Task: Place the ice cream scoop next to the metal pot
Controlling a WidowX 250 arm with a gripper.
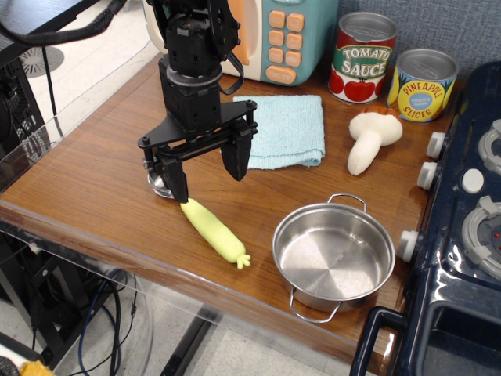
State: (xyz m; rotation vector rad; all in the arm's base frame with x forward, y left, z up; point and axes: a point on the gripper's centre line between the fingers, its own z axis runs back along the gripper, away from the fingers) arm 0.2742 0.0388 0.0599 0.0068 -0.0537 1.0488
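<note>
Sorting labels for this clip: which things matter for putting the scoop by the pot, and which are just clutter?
Job:
scoop
pot
hand

Lying about:
blue cloth
tomato sauce can
pineapple can
toy mushroom
toy microwave

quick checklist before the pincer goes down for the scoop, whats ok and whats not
1. Pincer open, nothing held: ok.
2. Ice cream scoop lying flat on the table, green handle exposed: ok.
3. Pincer centred over the handle: not ok, it sits nearer the bowl end.
4. Scoop's metal bowl visible: cannot tell, a finger hides most of it.
5. Free table between scoop and metal pot: ok.
6. Towel and mushroom away from the scoop: ok.
</note>
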